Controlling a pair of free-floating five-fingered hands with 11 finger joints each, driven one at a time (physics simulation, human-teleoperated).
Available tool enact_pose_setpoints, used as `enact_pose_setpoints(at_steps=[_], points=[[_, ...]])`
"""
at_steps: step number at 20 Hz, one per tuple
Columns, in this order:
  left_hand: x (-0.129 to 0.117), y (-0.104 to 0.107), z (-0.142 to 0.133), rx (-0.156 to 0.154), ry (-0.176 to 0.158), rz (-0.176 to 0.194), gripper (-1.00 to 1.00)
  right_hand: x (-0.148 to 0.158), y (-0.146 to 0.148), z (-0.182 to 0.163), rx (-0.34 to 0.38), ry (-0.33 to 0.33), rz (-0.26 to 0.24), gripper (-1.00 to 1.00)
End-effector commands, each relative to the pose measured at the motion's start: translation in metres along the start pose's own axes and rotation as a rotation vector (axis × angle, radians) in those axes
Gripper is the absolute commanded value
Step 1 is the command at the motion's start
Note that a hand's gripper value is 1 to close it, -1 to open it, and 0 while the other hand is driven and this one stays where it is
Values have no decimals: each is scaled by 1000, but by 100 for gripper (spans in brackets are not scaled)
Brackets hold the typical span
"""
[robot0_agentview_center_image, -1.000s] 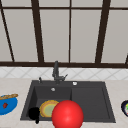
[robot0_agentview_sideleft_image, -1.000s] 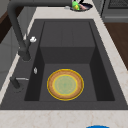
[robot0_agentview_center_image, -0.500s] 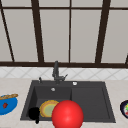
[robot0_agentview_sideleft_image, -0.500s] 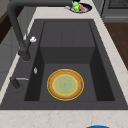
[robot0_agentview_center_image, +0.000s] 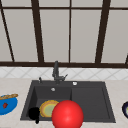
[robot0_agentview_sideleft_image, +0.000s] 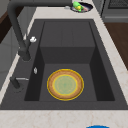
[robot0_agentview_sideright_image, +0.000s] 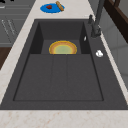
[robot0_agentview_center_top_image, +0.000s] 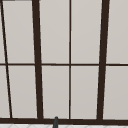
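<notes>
Only the dark dish at the right and its food have shifted since the earlier frames: the red ball (robot0_agentview_center_image: 67, 114) sits at the same spot low in the front view, and the black hand (robot0_agentview_center_image: 34, 113) hangs at the same place by the sink's front-left corner. That dark shape is at the picture's left, so it is the left hand; whether its fingers are straight or curled, I cannot tell. It hovers just beside the plate (robot0_agentview_center_image: 48, 108), close to the front wall of the basin.

And the plate itself lies flat on the floor of the sink (robot0_agentview_center_image: 90, 100), in the deeper left basin: orange rim, yellow ring, pale green centre. From the left side view the plate (robot0_agentview_sideleft_image: 65, 84) rests near the front of that basin, apart from the walls. From the right side view the plate (robot0_agentview_sideright_image: 62, 48) shows beyond the raised drainer half of the sink.

Round the edges: the dark faucet (robot0_agentview_center_image: 56, 71) stands at the sink's back rim. A blue bowl (robot0_agentview_center_image: 7, 104) with red and orange food sits on the counter's left edge, and a dark dish (robot0_agentview_center_image: 125, 109) shows at the counter's right edge. Behind it all, a window (robot0_agentview_center_top_image: 70, 60) with dark bars.
</notes>
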Motion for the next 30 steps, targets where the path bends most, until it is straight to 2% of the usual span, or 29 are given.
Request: enact_pose_setpoints(at_steps=[1,5,13,14,30], points=[[0,0,0,0,0,0,0,-11,-13,16,-31,4,-13,-100],[0,0,0,0,0,0,0,-22,-30,33,-58,-2,-27,-100],[0,0,0,0,0,0,0,-10,-53,66,-97,-12,5,-100],[0,0,0,0,0,0,0,-7,-56,67,-80,-32,22,-100],[0,0,0,0,0,0,0,9,-86,139,-67,-96,-9,-100]])
